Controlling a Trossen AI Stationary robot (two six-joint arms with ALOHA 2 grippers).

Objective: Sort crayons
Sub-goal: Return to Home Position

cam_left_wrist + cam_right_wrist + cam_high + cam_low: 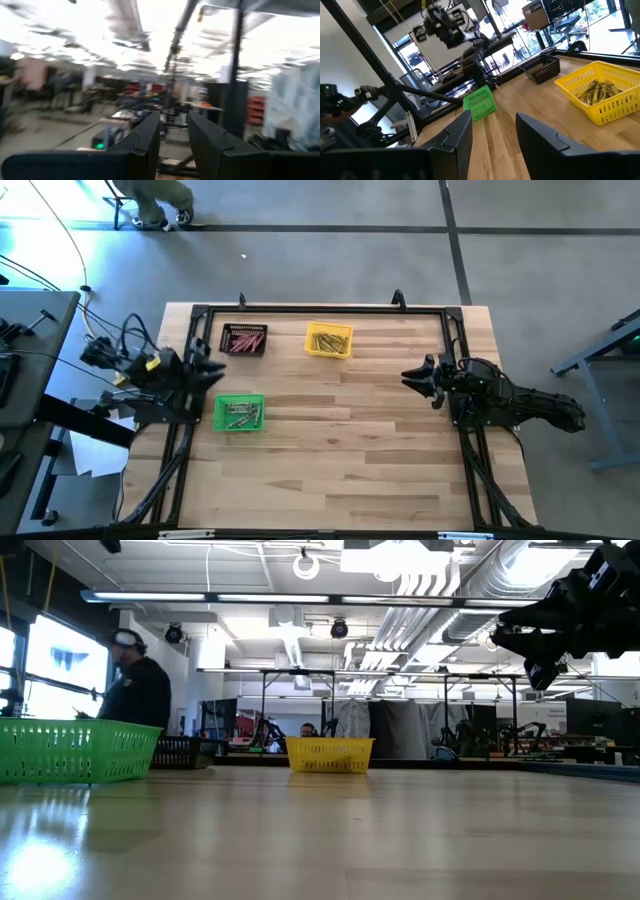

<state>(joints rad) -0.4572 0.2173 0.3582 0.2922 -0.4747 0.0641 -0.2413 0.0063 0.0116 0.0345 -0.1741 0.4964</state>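
The crayons lie sorted in three small bins on the wooden table. Red ones [243,340] fill the black bin [226,339], yellow-gold ones [597,91] the yellow bin [329,352], and greenish-grey ones [239,413] the green bin [239,426]. My left gripper [218,370] hovers open above the table's left edge, between the black and green bins, and holds nothing. In the left wrist view my left gripper [174,137] points up into the room. My right gripper [410,377] stands open and level at the table's right side, with nothing between the fingers of my right gripper [492,135].
A black metal frame [320,309] runs around the table's edges. Bare wood [340,440] stretches between the bins and the right arm and across the near half. A person [135,690] stands in the room beyond the table's far left.
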